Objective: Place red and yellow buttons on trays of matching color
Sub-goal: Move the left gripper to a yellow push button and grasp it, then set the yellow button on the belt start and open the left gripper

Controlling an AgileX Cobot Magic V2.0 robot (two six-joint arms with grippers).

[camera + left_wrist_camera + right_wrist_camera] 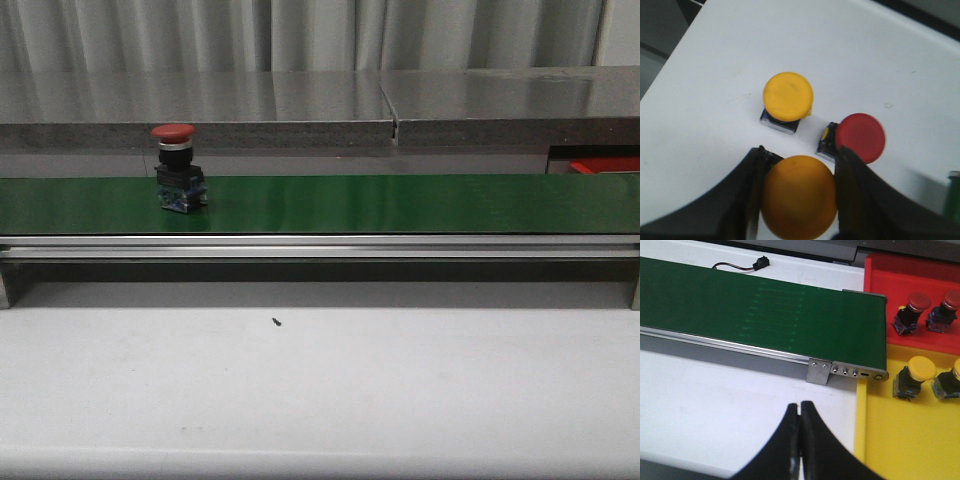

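The left pincer [799, 200] pinches a yellow button [798, 203] over the white worktop [715, 125], apparently to feed the green conveyor belt [400, 203] already carrying a red button [177, 168], while the right pincer [800, 440], pressed together and empty, waits near the yellow tray [905, 440] and red tray [890, 270].

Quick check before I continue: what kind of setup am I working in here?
Likely a lab mock-up of a factory sorting line: a green conveyor belt carrying a red button, with red tray and yellow tray at its end.

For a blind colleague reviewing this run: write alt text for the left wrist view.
The left tool grips a yellow button between its black fingers above a white surface. Beyond it stand another yellow button and a red button.
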